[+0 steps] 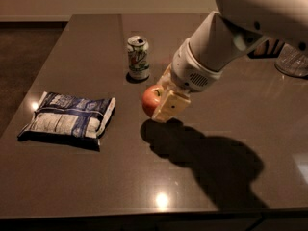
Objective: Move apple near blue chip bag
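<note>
The red apple (pixel 150 100) sits between the cream fingers of my gripper (pixel 161 100), lifted a little above the dark table (pixel 202 186); its shadow lies below and to the right. The gripper is shut on the apple. The blue chip bag (pixel 69 118) lies flat at the table's left, with a short gap between its right edge and the apple. My white arm (pixel 226 42) reaches in from the upper right.
A green-and-white soda can (pixel 138 57) stands upright just behind and left of the apple. A dark wire basket (pixel 269 47) and a clear container (pixel 292 61) sit at the far right. The table's front edge runs along the bottom.
</note>
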Robot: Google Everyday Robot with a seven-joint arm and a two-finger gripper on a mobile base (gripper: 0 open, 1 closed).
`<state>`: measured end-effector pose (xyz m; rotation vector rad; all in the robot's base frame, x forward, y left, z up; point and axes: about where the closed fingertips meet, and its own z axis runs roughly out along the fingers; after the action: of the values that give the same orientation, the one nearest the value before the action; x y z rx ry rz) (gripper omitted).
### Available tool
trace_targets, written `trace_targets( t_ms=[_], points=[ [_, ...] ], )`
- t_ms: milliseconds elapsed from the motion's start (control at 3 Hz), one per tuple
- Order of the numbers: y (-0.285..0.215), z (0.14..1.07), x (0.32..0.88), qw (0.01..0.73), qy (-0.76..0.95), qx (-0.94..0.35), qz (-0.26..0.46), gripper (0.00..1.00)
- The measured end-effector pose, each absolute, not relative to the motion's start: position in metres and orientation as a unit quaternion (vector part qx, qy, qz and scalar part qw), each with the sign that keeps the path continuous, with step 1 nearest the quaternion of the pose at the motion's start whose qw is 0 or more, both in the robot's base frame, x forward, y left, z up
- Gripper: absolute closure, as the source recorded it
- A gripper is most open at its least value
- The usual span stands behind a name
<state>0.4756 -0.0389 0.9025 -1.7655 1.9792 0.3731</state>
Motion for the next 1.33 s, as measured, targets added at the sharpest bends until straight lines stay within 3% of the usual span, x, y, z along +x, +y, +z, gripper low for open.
trace_targets(
  t_ms=[1000,1333],
  points=[
    [0.019,0.881,0.472,0.216,0.706,-0.654,0.167,1.0],
    [0.037,0.868,0.473,0.204,0.706,-0.658,0.162,0.75]
  ],
)
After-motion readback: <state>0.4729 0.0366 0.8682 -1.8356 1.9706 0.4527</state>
